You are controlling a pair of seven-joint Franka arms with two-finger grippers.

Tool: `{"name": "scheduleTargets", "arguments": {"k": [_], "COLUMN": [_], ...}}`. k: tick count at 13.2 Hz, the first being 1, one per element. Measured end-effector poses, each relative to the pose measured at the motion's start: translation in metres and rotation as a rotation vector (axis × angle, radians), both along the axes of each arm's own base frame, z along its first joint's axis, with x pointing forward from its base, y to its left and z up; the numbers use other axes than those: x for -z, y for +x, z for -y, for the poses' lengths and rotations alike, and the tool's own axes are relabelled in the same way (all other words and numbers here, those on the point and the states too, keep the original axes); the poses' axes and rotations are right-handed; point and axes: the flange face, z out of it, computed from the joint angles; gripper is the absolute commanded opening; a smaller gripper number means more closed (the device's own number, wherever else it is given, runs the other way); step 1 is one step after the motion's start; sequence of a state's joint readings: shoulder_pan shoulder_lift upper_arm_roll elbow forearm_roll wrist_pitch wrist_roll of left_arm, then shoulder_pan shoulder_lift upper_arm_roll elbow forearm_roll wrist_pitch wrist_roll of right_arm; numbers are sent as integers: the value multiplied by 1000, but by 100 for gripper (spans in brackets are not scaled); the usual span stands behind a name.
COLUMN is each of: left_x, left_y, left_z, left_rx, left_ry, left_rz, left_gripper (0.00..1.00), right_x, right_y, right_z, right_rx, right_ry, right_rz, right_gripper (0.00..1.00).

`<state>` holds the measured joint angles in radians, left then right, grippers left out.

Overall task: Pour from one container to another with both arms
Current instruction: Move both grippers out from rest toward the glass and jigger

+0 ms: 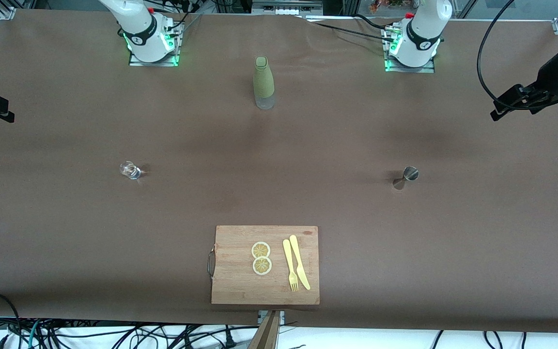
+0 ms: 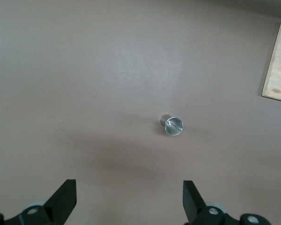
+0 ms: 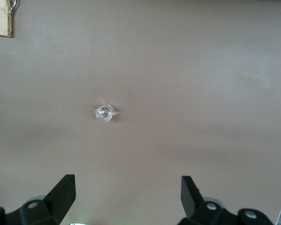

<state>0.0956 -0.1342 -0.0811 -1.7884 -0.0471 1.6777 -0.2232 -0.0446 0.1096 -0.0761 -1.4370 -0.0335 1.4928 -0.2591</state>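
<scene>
Standing apart on bare table: jigger (image 1: 408,175), glass cup (image 1: 130,170); left gripper (image 2: 129,199) & right gripper (image 3: 128,196) fingers wide, high above.

Lots of brown with a few bright bits

Table (image 1: 66,218) is matte brown, jigger (image 1: 406,176) shiny silver, cup (image 1: 130,170) clear, bottle (image 1: 263,82) olive-green with a pale base, board (image 1: 240,283) light wood, fork (image 1: 290,265) and knife (image 1: 299,261) pale yellow, gripper fingers (image 2: 63,199) black.

Brown table cover (image 1: 66,232) — evenly lit, black cables (image 1: 114,337) tangled on the white floor below.
</scene>
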Motion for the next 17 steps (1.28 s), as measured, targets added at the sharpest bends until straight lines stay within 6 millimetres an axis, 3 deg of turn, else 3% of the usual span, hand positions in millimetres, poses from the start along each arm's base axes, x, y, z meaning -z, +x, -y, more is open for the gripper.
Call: {"name": "scheduleTargets", "arguments": {"k": [14, 17], "left_x": [7, 10], "left_y": [0, 0], "left_z": [8, 8], "left_rx": [21, 175], "left_ry": [6, 8], "left_rz": [-15, -16], "left_gripper": [100, 100], "right_x": [0, 0], "right_y": [0, 0], "right_z": [0, -2], "right_rx": [-1, -5], "right_ry": [0, 1], "right_rz": [-2, -3], "right_gripper": [100, 100]}}
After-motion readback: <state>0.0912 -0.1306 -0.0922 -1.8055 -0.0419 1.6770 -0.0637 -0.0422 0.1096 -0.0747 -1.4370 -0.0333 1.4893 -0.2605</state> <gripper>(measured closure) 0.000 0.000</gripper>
